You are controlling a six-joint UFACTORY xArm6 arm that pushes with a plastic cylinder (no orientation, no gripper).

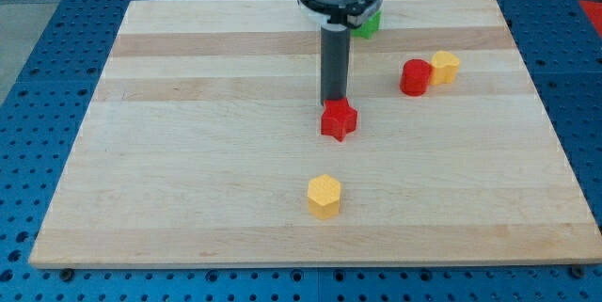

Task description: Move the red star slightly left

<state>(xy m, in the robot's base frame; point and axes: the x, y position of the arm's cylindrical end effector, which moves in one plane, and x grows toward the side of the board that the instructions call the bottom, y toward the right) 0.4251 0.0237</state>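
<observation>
Sitting near the middle of the worktop (188, 151), the red star (340, 120) is touched by my tip (334, 104) at its top edge. No jaws are fitted. To push left, the star's right side must be reached.

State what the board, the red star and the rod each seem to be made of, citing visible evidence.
Board: light wood, apparently strips joined, shown by grain bands. Red star: probably plastic or painted wood; uniform matte colour. Rod ending in my tip, touching the star's top edge: dark, smooth, possibly metal or plastic.
</observation>
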